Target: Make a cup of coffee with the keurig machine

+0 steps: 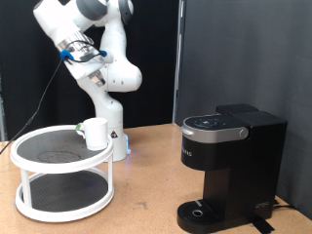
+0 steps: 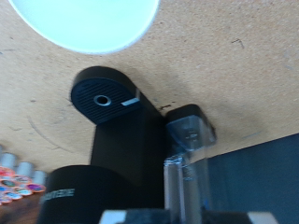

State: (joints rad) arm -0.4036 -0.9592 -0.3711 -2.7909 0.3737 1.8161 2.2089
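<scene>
The gripper point(image 1: 82, 55) hangs high above the cup point(image 1: 96, 133) on the white stand point(image 1: 58, 200), the keurig machine point(image 1: 229, 166) well off towards the exterior view's right, and I can't tell how the jaws stand.

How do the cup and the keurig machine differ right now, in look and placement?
The cup is small, white and sits on the tiered stand at the exterior view's left. The keurig machine is tall, boxy, black and stands on the table at the right. Both are upright, and the gripper touches neither.
</scene>
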